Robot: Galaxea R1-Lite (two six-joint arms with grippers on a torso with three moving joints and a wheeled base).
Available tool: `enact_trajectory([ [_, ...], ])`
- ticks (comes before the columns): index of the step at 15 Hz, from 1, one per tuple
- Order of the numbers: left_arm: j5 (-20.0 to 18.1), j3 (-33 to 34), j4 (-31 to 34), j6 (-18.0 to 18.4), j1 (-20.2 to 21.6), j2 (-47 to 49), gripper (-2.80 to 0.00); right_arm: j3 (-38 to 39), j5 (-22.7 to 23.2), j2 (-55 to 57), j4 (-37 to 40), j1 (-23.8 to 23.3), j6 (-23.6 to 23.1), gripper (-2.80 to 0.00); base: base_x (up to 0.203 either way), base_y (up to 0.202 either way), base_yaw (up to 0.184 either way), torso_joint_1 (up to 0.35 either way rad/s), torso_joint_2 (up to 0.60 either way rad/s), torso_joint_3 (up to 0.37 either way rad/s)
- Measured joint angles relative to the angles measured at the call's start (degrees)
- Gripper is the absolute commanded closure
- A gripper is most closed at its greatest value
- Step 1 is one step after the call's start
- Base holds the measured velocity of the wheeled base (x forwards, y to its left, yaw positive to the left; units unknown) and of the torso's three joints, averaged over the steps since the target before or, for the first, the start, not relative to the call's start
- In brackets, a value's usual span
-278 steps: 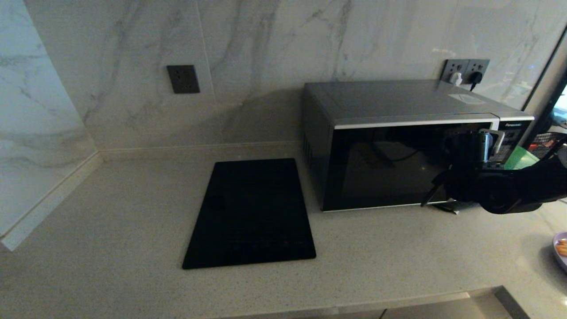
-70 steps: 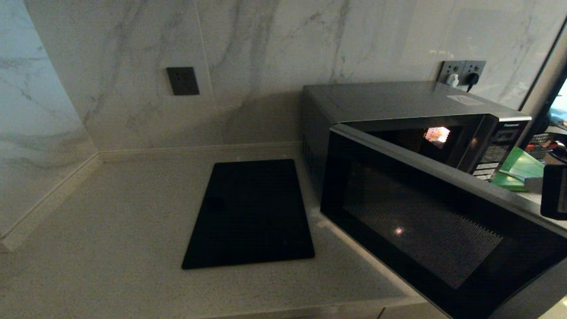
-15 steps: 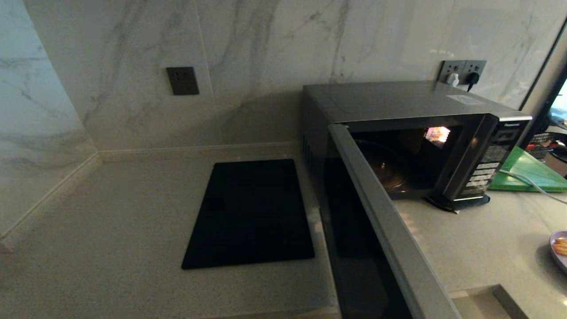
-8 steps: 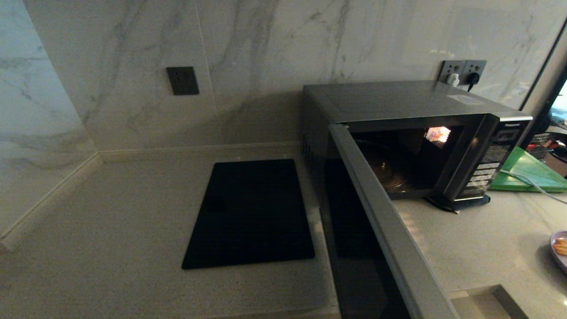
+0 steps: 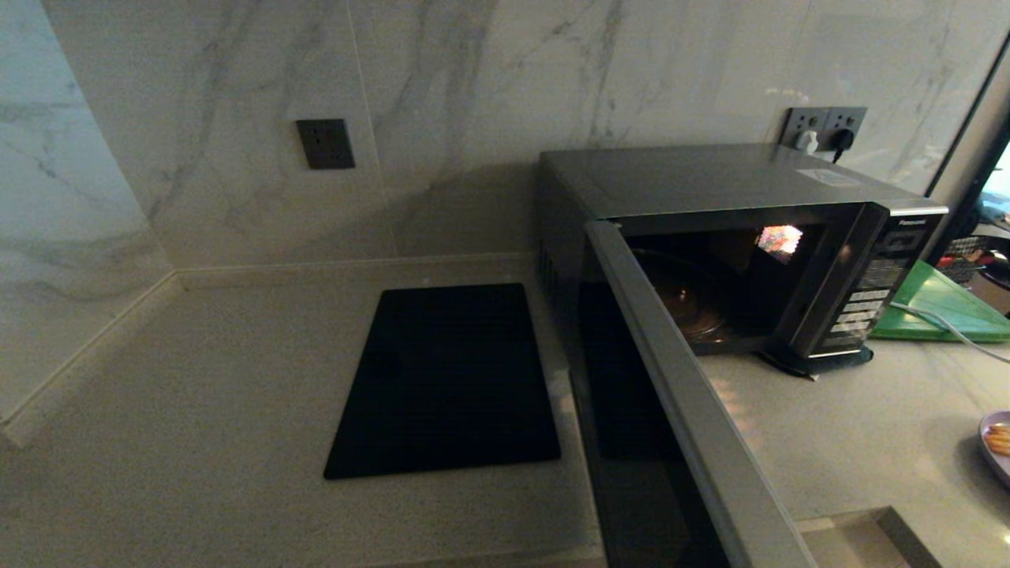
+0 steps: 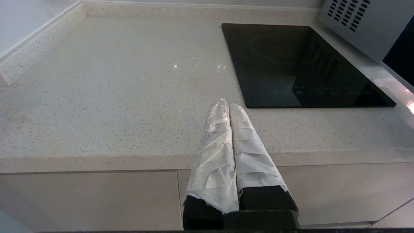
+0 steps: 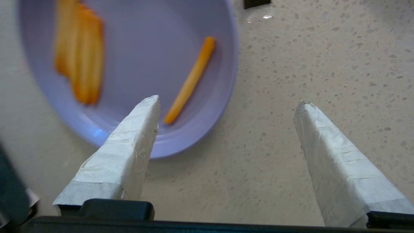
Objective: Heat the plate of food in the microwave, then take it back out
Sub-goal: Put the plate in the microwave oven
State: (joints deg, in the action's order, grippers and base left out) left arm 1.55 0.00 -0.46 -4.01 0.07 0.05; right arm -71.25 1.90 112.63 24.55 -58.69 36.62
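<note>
The plate of food (image 7: 136, 74) lies flat on the desk (image 7: 323, 64), just under the right gripper (image 7: 226, 106). One taped finger (image 7: 129, 145) of this gripper stands over the near rim of the plate, the other finger is over bare desk beside the plate, so the rim lies between the two — but I cannot tell if any finger touches it. The fingers are spread wide apart and hold nothing. On the plate there is a bundle of orange-yellow sticks on one side and one single stick closer to the gripper.

In the head view the plate of food (image 5: 996, 454) shows only as a small part at the right edge, on the desk (image 5: 197, 379), well apart from the microwave (image 5: 710, 181). The right arm itself is not seen there.

The microwave stands at the back of the desk against the marble wall. Its door (image 5: 678, 394) is swung wide open toward the front, and a small light glows inside the dark cavity. A flat black panel (image 5: 446, 379) lies on the desk to the left of the microwave, and a green board (image 5: 943, 304) lies to the right of it, behind the button panel.

The left gripper (image 6: 226, 105) hangs in front of the desk edge, near the black panel (image 6: 304, 64) — its two wrapped fingers are pressed together with nothing between them.
</note>
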Motion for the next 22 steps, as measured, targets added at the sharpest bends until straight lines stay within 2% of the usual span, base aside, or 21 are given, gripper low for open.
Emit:
enact_trajectory([
  [7, -0.01, 0.00, 0.02, -0.01, 0.00, 0.00, 0.00, -3.28, -0.03, 6.73, -0.20, -0.24, 0.23, -2.80, 0.000, 0.000, 0.000, 0.000, 0.00, 0.000],
  [12, 0.01, 0.00, 0.00, 0.00, -0.02, 0.00, 0.00, -5.62, 0.00, 10.40, -4.16, -0.18, 0.34, -2.80, 0.000, 0.000, 0.000, 0.000, 0.00, 0.000],
  [16, -0.02, 0.00, -1.43, 0.00, -0.02, 0.00, 0.00, -7.17, 0.07, 12.03, -4.22, 0.04, 0.26, -2.80, 0.000, 0.000, 0.000, 0.000, 0.00, 0.000],
  [22, 0.01, 0.00, 0.05, 0.02, 0.00, 0.00, 0.00, -7.80, -0.01, 13.14, -4.19, 0.59, 0.12, -2.80, 0.000, 0.000, 0.000, 0.000, 0.00, 0.000],
])
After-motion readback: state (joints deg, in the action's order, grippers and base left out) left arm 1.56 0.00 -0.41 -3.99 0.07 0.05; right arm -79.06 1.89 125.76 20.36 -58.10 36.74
